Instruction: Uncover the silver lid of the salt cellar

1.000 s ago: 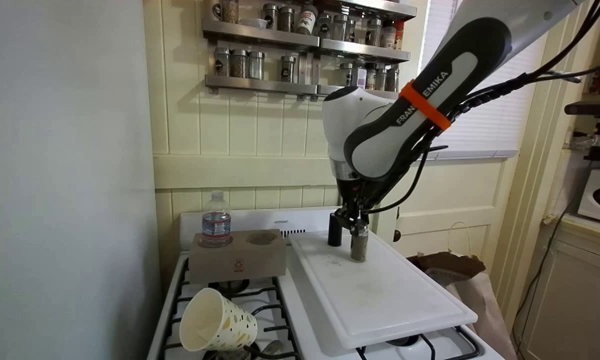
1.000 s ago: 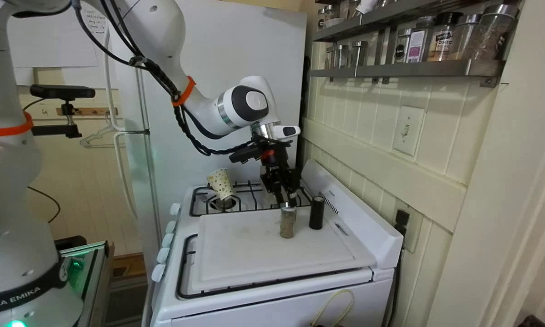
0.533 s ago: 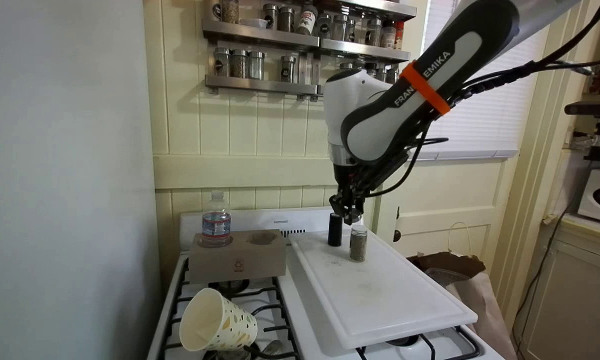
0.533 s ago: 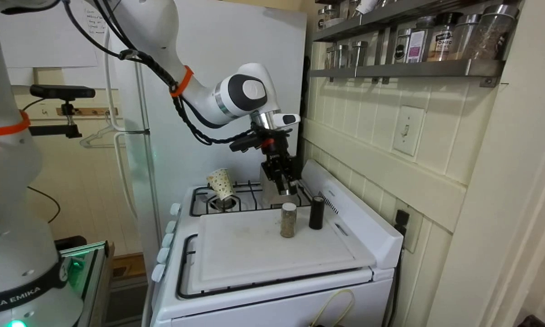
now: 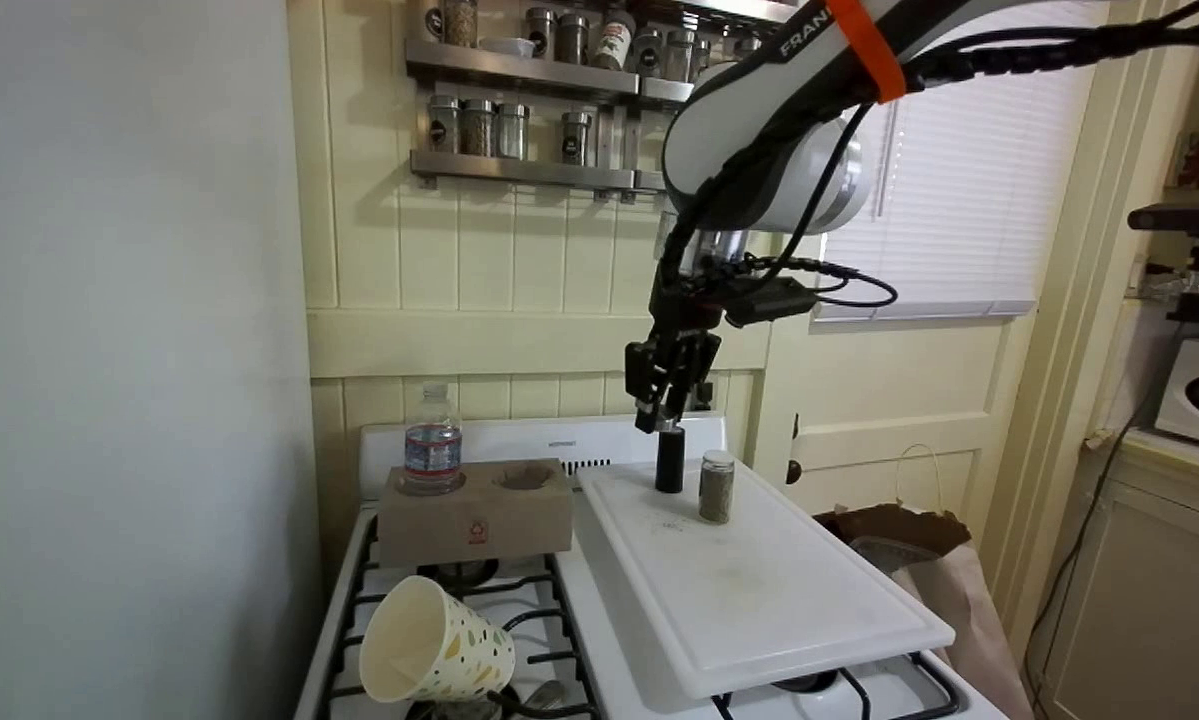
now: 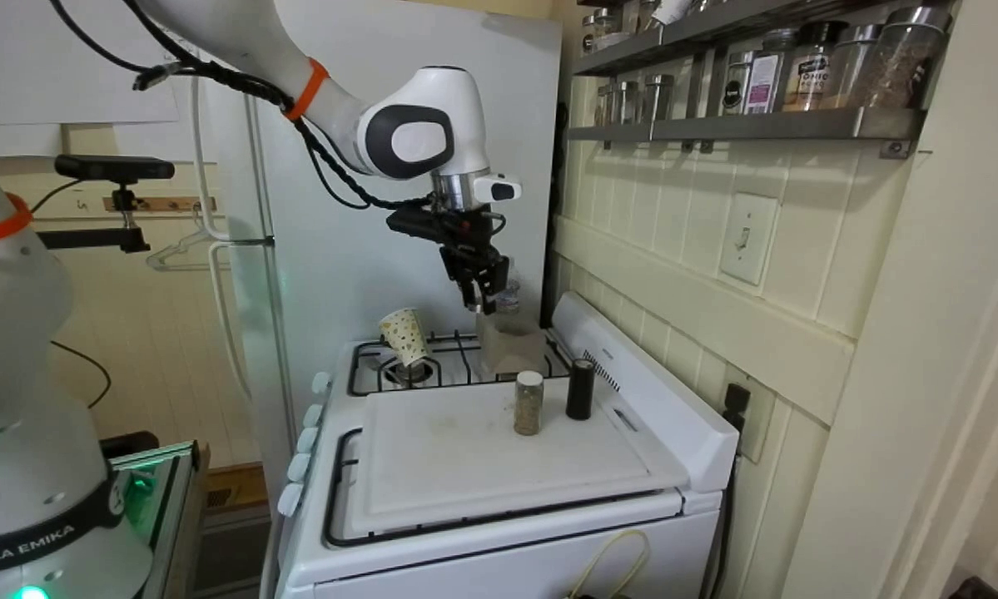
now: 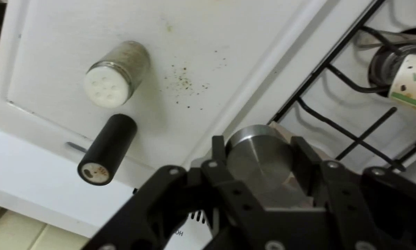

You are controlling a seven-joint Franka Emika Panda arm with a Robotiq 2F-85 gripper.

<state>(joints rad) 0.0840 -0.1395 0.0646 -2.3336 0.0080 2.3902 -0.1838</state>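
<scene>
End effector (image 7: pixel 259 149): gripping the silver lid (image 7: pixel 261 166), one finger on each side of the rim; it hangs raised, well clear of the surface (image 5: pixel 779 605).
Silver lid: round metal cap, held in air w/ its shiny flat face visible to the wrist cam.; it is off the salt cellar (image 7: pixel 124 66).
Salt cellar: stands upright on the surface, uncovered; glass body w/ greyish-brown contents, white top w/ several small holes. It is found in both exterior views also.
Dark grains (image 7: pixel 184 83): scattered on the surface, near the salt cellar; seen best in wrist view.
Black shaker (image 7: pixel 107 147): also upright, near the salt cellar, w/ a gap btwn the two; on its pale top are marks too small to read.
Surface: white cutting board, which lies on the gas stove (image 5: pixel 614 660), partly over black grates (image 7: pixel 357 140).
Paper cup (image 5: pixel 459 645): pale w/ coloured spots, tilted, above the grates.
Water bottle (image 5: pixel 432 442): clear plastic w/ blue-red label, upright in the cardboard carrier (image 5: pixel 474 530) at back of the stove.
Metal shelves (image 6: pixel 757 126): fixed on the wall (image 6: pixel 657 200), w/ spice jars (image 6: pixel 894 66) in rows.
Paper bag (image 5: pixel 964 600): brown, beside the stove.
</scene>
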